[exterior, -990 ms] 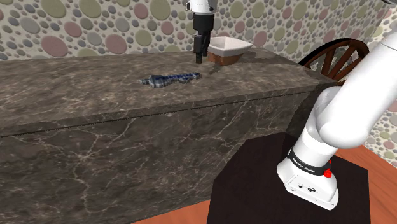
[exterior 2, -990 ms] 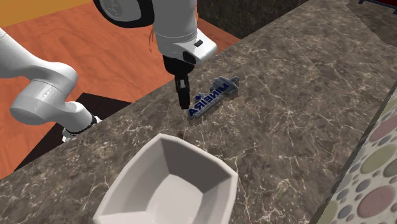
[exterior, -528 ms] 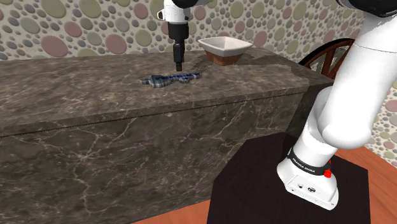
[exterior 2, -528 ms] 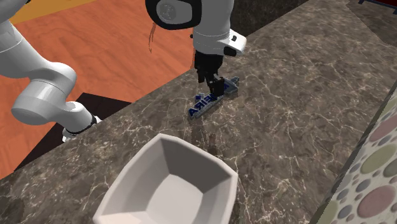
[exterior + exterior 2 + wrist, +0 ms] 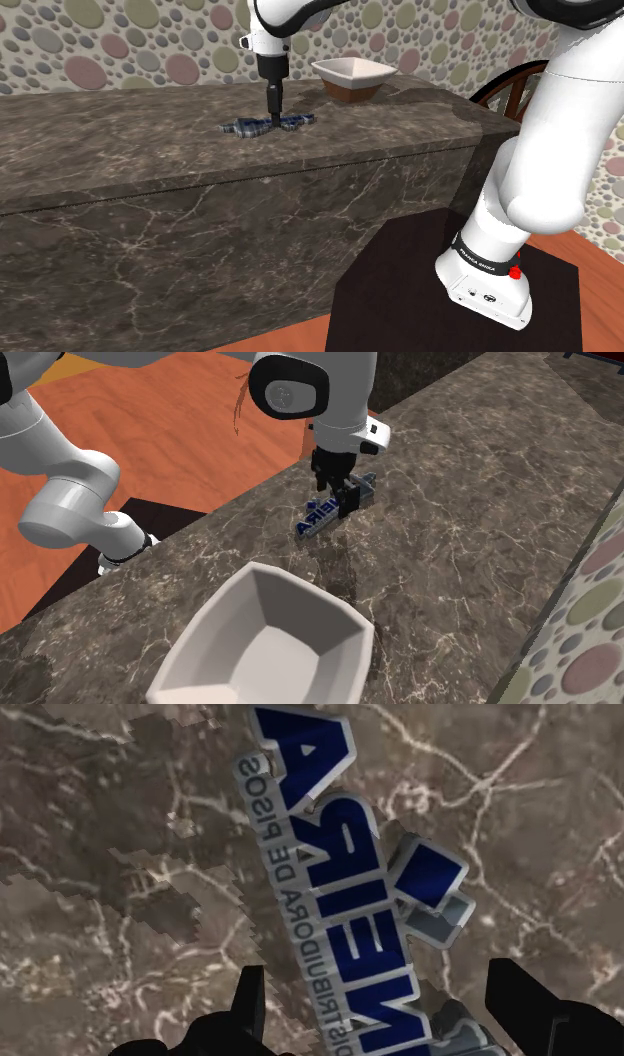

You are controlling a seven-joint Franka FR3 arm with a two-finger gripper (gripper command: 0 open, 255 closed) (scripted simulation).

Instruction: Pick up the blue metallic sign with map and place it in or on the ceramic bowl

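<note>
One bowl (image 5: 352,78) stands on the dark veined counter (image 5: 150,170), white with a brown foot, and in the second exterior view its white inside shows right down to the bottom. The sign (image 5: 250,126) lies flat on the counter, apart from the bowl, to the shoulder view's left of it and nearer the front edge. Its big blue letters have pale edging, a line of small grey lettering runs along one side, and a blue block with a grey rim juts from the other. The gripper (image 5: 274,110) points straight down over the sign's middle. In the wrist view its two fingers (image 5: 252,994) stand wide apart with the sign (image 5: 335,874) between them, neither touching it, so it grips nothing. Whether the tips reach the counter cannot be told. A wall of coloured dots (image 5: 120,45) rises behind the counter, a dark wooden wheel (image 5: 520,92) shows past its end, and the stand (image 5: 400,290) sits on an orange floor (image 5: 130,422).
</note>
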